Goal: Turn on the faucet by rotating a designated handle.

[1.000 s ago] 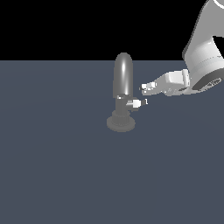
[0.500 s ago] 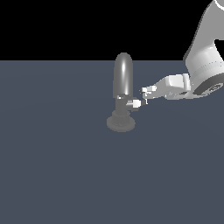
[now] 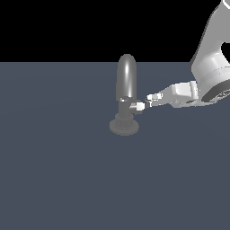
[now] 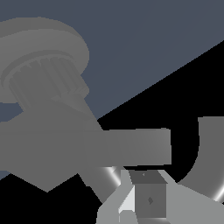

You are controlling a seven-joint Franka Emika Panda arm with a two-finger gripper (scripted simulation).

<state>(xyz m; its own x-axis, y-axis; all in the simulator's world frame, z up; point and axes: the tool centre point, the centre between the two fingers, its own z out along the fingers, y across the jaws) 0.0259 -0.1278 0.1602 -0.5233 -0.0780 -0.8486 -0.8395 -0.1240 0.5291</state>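
You have the grey metallic faucet with its tall rounded glossy spout (image 3: 126,76) standing on its round disc base on the dark slate-blue table (image 3: 58,175), a little to the exterior view's right of centre. The small bright white-silver stubby handle (image 3: 139,106) juts sideways from the short neck toward the exterior view's right, which is why the white arm's gripper (image 3: 148,100) reaches in nearly level from that side. Its tip sits right at the handle's end, seemingly touching it. Whether the jaws are parted or closed you cannot tell: the exterior view is too small, and the wrist view shows mostly the faucet's base and a grey bar up close (image 4: 131,146). Judged from this pose, you look set to push the lever round rather than clamp it.
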